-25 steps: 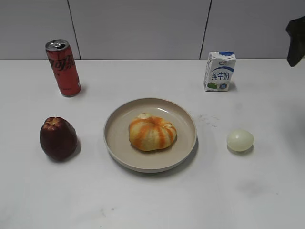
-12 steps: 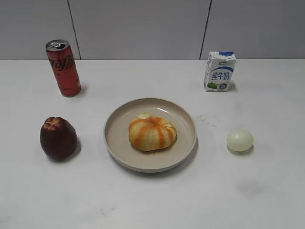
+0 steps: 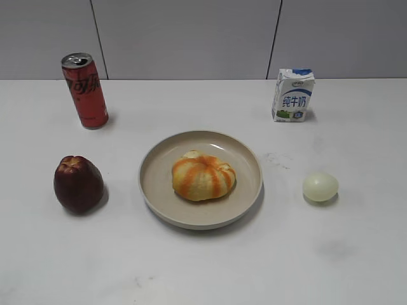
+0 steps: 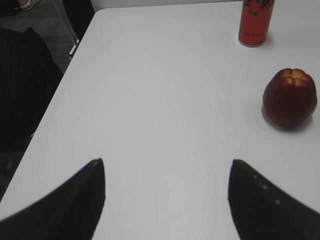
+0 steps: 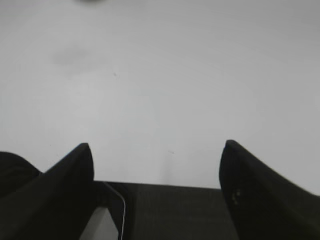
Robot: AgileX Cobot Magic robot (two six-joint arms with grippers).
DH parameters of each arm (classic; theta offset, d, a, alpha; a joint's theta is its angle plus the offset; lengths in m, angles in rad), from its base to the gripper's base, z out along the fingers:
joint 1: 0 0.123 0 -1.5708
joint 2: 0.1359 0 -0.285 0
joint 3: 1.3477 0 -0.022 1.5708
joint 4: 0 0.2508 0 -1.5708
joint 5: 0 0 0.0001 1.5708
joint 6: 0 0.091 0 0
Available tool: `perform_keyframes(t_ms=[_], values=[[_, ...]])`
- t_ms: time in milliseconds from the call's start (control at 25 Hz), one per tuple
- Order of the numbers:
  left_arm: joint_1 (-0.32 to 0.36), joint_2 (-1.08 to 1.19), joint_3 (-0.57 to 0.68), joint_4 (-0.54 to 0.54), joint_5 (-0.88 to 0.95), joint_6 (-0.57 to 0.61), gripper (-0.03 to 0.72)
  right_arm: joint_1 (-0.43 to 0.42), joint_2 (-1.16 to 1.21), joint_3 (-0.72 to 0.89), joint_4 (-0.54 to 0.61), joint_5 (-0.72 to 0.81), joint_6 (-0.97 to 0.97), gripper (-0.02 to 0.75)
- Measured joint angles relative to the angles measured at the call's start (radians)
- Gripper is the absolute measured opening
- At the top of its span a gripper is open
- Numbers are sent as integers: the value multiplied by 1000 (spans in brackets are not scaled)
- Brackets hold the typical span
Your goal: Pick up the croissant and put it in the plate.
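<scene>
The croissant [image 3: 203, 176], a round lobed bun with orange and pale-yellow stripes, lies inside the beige plate [image 3: 152, 181] at the middle of the table in the exterior view. Neither gripper shows in the exterior view. My left gripper [image 4: 166, 167] is open and empty over the bare left part of the table, with the dark red fruit to its upper right. My right gripper [image 5: 156, 150] is open and empty over the table's edge. The croissant and plate do not show in either wrist view.
A dark red apple-like fruit [image 3: 77, 183] [image 4: 290, 98] sits left of the plate. A red soda can [image 3: 84, 90] [image 4: 256, 21] stands at the back left, a milk carton [image 3: 293, 95] at the back right. A small pale egg [image 3: 320, 187] lies right of the plate.
A dark arm part seen at the exterior view's upper right edge one second ago has left the view. The croissant, plate and other objects have not moved.
</scene>
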Motion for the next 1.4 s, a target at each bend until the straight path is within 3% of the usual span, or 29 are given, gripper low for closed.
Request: perform_keyframes(t_ms=[520, 1400], values=[[0, 0, 0, 0, 0, 0, 584, 0, -477, 4, 19, 1, 0, 591], [0, 0, 0, 0, 0, 0, 584, 0, -495, 4, 20, 2, 0, 590]])
